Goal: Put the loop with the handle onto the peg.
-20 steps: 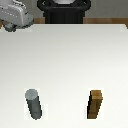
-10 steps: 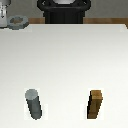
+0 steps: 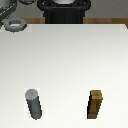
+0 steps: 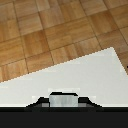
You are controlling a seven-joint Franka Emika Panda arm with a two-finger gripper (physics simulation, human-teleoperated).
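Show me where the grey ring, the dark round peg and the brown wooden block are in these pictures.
grey ring point(image 3: 15, 23): exterior view, on its flat rim beside the hole.
dark round peg point(image 3: 34, 103): exterior view, middle of its side.
brown wooden block point(image 3: 95, 104): exterior view, middle of its front face.

On my bench point(image 3: 70, 55), two obstacles stand near the front edge: the peg point(image 3: 34, 104) toward the exterior view's left and a brown block point(image 3: 96, 104) toward its right, well apart. Passage between them is open. The wide middle surface offers me unobstructed travel.
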